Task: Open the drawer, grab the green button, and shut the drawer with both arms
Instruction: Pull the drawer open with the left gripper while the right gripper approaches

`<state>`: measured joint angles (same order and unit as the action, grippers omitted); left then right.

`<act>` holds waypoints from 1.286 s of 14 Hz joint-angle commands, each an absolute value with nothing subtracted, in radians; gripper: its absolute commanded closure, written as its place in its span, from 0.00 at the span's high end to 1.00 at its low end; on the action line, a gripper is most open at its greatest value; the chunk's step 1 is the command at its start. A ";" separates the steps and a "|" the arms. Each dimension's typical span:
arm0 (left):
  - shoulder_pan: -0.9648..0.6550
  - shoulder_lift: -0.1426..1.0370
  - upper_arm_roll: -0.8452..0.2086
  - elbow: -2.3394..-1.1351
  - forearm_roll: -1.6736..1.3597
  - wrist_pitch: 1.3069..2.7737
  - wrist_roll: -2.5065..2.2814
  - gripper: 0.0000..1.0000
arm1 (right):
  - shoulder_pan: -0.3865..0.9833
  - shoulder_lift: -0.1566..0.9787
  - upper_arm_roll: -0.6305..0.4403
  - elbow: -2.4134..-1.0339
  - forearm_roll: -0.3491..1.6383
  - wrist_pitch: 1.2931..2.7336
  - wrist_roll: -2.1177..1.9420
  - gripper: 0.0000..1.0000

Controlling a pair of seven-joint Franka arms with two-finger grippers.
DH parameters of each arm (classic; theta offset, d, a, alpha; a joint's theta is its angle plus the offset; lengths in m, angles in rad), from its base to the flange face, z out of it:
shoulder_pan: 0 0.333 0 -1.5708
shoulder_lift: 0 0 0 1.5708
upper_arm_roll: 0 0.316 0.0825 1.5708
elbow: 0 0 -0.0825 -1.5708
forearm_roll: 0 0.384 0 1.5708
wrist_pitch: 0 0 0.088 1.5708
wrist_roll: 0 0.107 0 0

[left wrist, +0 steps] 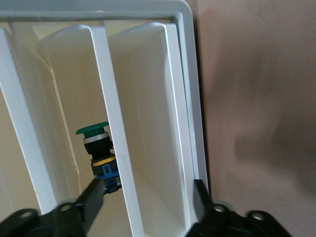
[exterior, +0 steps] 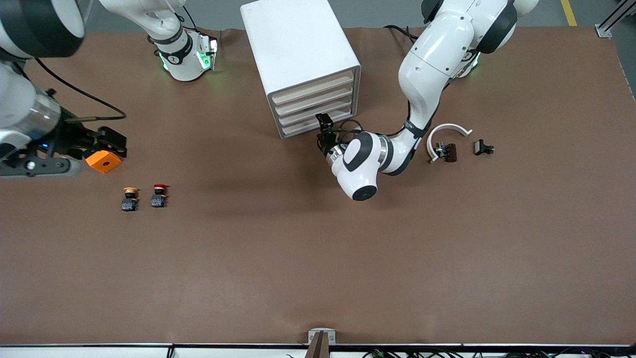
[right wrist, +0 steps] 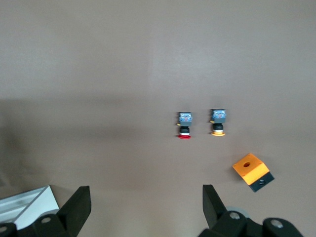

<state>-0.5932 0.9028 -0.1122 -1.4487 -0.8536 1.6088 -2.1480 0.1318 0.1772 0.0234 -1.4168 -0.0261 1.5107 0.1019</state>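
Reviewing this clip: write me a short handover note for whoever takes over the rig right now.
Left gripper: open, at the white drawer unit's front, fingers either side of a drawer wall.
Right gripper: open, empty, moving over the table by the orange block.
Green button: inside the drawer unit.
Red and yellow buttons: on the table.
Left: take the button, close the drawer.

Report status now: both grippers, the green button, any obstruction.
Left gripper open at the drawer unit, fingers astride a drawer wall. Right gripper open, moving over bare table. Green button in a drawer, ungrasped. That wall stands beside the button.
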 commanded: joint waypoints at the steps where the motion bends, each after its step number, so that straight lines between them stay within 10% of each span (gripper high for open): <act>1: -0.618 0.905 -0.106 -1.437 -0.873 1.594 -2.201 0.75 | 0.156 0.205 0.018 -1.385 -0.038 1.505 0.139 1.00; 5: -0.644 0.908 -0.106 -1.439 -0.873 1.566 -2.207 0.72 | 0.225 0.253 0.018 -1.385 -0.040 1.561 0.219 1.00; 13: -0.650 0.933 -0.106 -1.434 -0.864 1.552 -2.215 0.00 | 0.451 0.267 0.020 -1.388 -0.020 1.572 0.686 1.00; 18: -0.634 0.942 -0.092 -1.422 -0.859 1.565 -2.178 0.00 | 0.566 0.313 0.020 -1.385 0.099 1.618 1.036 1.00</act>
<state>-0.6432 0.9156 -0.1101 -1.4455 -0.8553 1.5629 -2.2271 0.5448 0.2791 0.0299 -1.4115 0.0264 1.6023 0.9134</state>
